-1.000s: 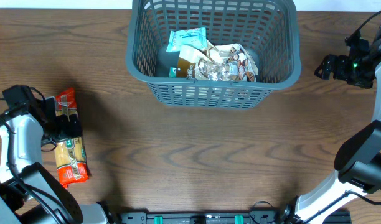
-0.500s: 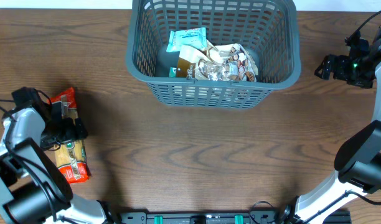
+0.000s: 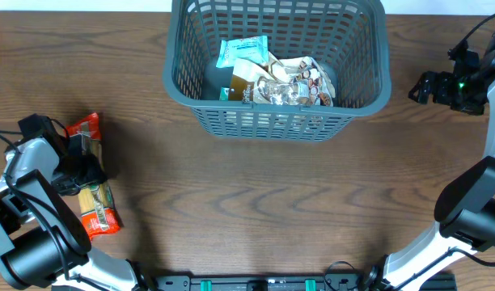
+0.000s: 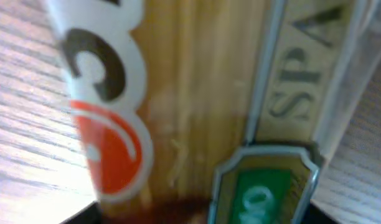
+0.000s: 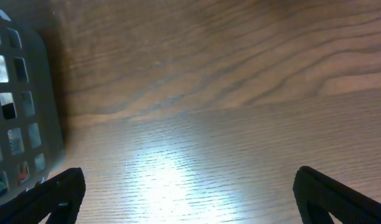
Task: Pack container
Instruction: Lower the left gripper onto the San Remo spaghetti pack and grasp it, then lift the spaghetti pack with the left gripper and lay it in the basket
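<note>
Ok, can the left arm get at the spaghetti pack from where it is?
Likely yes. The left gripper sits right over the spaghetti pack, which lies flat on the table with nothing else on it; it fills the left wrist view.

We see a dark grey slotted container (image 3: 272,121), upright, holding snack packets (image 3: 284,81), near our right fingers (image 3: 421,87), far from our left fingers (image 3: 87,168).

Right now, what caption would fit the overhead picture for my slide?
Left gripper at a spaghetti packet; the container holds snack packets.
</note>
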### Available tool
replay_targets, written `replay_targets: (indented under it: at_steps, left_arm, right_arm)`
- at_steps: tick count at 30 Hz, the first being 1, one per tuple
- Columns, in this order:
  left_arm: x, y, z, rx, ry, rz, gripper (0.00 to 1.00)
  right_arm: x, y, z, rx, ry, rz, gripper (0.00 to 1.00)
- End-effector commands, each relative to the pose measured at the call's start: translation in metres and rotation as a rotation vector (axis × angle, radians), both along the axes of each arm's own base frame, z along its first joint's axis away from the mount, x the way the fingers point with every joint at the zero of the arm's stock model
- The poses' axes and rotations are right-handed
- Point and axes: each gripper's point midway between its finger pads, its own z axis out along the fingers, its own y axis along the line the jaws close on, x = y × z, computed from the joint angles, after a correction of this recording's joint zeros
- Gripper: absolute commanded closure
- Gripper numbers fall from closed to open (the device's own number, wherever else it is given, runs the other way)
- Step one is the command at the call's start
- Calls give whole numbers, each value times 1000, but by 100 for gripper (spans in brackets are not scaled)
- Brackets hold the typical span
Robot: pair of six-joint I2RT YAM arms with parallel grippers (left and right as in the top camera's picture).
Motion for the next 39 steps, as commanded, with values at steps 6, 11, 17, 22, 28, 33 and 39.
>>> replay_targets:
  at_steps: [6,11,17,22,28,33,39]
  left_arm:
    - [-1,-1,-2,-15,15,156,76]
    - [9,-7,17,-41,-61,163,90]
    - [34,-20,74,-91,-284,146,94]
    - [62,-30,153,-89,-519,86,94]
    - [102,-62,270,-11,-726,-81,94]
    - [132,-95,355,132,-856,-219,94]
    - [166,-160,402,137,-963,-432,94]
  right_arm:
    - [-2,4,-3,5,12,23,1]
    - [-3,4,-3,7,14,22,1]
    - [-3,4,-3,7,15,22,1]
    - [-3,4,-3,7,15,23,1]
    - [-1,8,-3,7,15,32,1]
    - [0,13,-3,7,15,44,1]
    - [2,18,-3,7,15,55,1]
